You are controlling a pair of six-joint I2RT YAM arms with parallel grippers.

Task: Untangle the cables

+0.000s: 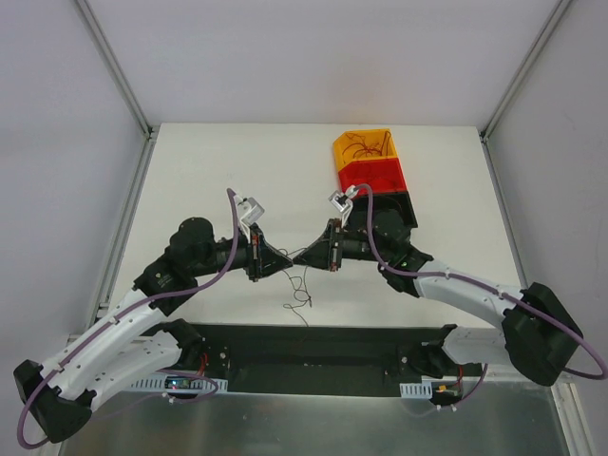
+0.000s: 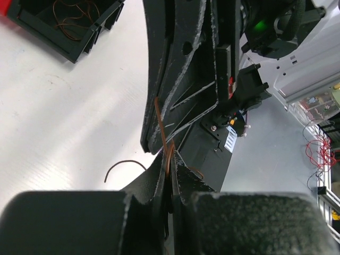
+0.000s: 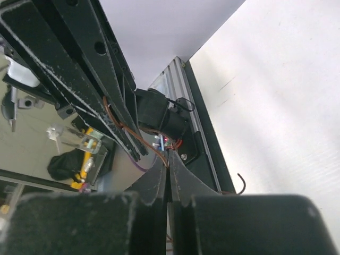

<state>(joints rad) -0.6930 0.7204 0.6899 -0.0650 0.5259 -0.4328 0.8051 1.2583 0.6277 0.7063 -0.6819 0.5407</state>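
The left claw (image 2: 169, 166) and right claw (image 3: 168, 168) each pinch the wires (image 2: 160, 125). Letting go with the right claw seems next.

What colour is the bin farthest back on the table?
Orange. The plastic bin shows best in the top external view.

The white bench (image 1: 237, 171) carries three bins in a touching row at its far right. The orange bin (image 1: 380, 134) is farthest, the red bin (image 1: 380, 179) sits in the middle, and the black bin (image 1: 407, 211) is nearest. Thin dark cables (image 1: 300, 291) trail over the bare surface around the middle, close to the near edge and well apart from the bins. One brown end curls in the air above the white top.
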